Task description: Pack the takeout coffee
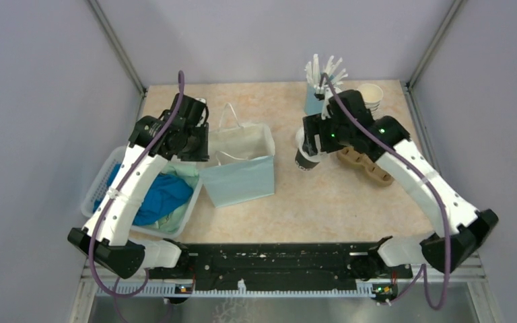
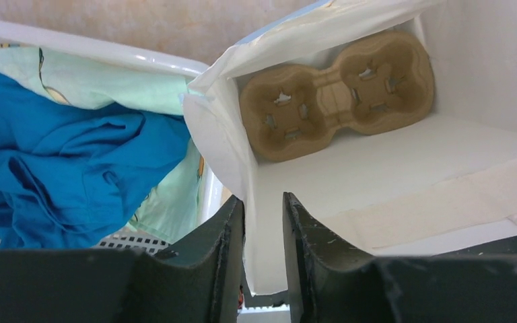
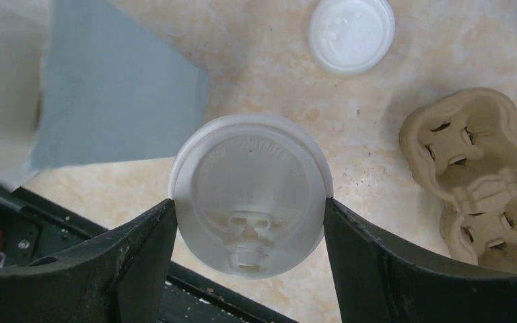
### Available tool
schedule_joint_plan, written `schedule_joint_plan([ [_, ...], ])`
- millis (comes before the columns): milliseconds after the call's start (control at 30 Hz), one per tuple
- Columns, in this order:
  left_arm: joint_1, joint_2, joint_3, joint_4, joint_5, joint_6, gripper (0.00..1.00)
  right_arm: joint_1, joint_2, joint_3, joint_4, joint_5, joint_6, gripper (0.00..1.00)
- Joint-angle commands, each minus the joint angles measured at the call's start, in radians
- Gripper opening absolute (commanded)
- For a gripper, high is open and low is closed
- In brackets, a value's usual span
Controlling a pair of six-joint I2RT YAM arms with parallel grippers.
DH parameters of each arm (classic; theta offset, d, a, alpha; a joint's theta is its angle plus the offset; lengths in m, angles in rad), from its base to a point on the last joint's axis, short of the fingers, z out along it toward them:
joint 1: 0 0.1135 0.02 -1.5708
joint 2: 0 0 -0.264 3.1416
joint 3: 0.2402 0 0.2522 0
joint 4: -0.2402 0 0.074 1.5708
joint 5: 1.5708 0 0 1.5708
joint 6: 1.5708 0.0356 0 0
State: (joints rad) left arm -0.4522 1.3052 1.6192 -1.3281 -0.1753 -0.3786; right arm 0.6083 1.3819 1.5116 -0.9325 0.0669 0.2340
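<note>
Beside a pale blue paper bag on the beige tabletop, the right hand clamps the takeout coffee, a dark paper cup under a white plastic dome lid; whether it rests on the surface cannot be told. The left hand is closing on the bag's white rim, with a brown pulp two-cup carrier lying inside. A second pulp carrier and a loose white round lid lie nearby.

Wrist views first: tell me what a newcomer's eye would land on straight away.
The white-lidded coffee cup fills the right wrist view, clamped by the right gripper. In the left wrist view, the left gripper is closing on the rim of the open paper bag, with a cardboard cup carrier lying at its bottom.
</note>
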Motion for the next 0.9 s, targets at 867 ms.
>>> schedule_joint_plan([
  [867, 0.001, -0.14, -0.18, 0.51, 0.277, 0.181, 0.17, 0.096, -0.045, 0.555, -0.258, -0.34, -0.191, 0.66],
])
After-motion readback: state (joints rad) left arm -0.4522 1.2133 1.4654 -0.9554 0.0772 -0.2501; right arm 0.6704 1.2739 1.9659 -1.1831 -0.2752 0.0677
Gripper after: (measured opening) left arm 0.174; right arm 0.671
